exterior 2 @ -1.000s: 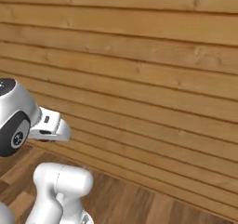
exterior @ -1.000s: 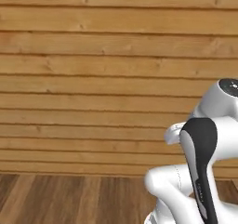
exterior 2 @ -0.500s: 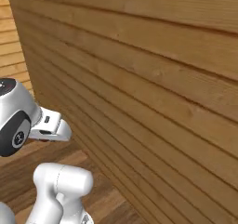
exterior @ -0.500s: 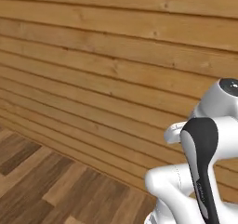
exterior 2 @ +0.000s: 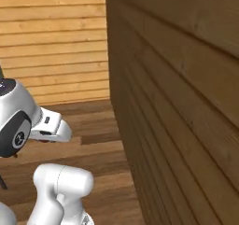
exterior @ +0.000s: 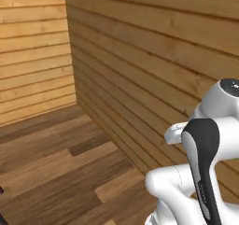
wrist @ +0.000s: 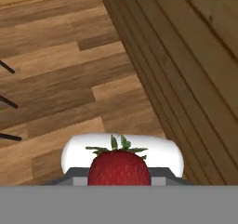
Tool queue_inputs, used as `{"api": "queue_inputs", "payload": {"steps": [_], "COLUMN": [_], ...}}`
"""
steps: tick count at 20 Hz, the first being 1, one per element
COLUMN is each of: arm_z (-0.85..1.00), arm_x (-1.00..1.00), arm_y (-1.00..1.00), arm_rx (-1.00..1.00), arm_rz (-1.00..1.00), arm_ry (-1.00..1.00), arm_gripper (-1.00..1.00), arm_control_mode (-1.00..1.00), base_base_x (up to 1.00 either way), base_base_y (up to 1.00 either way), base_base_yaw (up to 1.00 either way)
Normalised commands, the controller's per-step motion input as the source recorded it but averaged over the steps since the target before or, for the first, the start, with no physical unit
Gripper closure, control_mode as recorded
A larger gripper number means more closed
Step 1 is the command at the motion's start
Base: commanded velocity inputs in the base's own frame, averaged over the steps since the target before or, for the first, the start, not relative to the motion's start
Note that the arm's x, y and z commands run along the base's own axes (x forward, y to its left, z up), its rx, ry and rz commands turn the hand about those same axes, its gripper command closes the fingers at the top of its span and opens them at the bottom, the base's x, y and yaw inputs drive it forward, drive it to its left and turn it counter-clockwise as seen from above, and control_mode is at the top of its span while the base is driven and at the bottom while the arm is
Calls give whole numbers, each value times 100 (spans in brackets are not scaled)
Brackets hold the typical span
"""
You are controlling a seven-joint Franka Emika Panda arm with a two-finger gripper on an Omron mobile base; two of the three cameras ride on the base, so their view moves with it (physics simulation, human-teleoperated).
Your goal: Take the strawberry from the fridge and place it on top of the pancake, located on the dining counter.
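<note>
The strawberry (wrist: 119, 166), red with a small green leafy cap, sits at the bottom middle of the hand view. My gripper (wrist: 119, 175) is shut on it, with grey fingertips (wrist: 74, 174) showing low at either side of the berry. The berry hangs above a wooden plank floor (wrist: 56, 83). My arm (exterior: 201, 159) is folded up close over the base and also shows in the right base view (exterior 2: 23, 122). The fridge, the pancake and the dining counter are out of view.
A wooden plank wall (exterior: 154, 60) runs close along my right side (exterior 2: 186, 102) and meets a second plank wall (exterior: 32, 51) at a room corner. Open floor (exterior: 60, 168) lies ahead and to the left. Thin dark legs (wrist: 7, 67) poke in at the hand view's left edge.
Both base views have swung round, so the camera moved. The flat wall from before now stands on the right, and a corner and floor have come into view. The arm's pose is the same.
</note>
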Motion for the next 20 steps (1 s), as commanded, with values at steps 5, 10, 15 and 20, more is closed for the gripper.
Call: {"api": "queue_inputs", "payload": {"steps": [5, 10, 15, 20], "arm_z": [0, 0, 0, 0], "arm_x": [0, 0, 0, 0], "arm_y": [0, 0, 0, 0], "arm_rx": [0, 0, 0, 0], "arm_rz": [0, 0, 0, 0], "arm_ry": [0, 0, 0, 0], "arm_gripper": [100, 100, 100, 100], "arm_control_mode": [100, 100, 100, 100], "base_base_x": [91, 92, 91, 72], "base_base_y": [0, 0, -11, -22], "base_base_yaw": [77, 77, 79, 89]}}
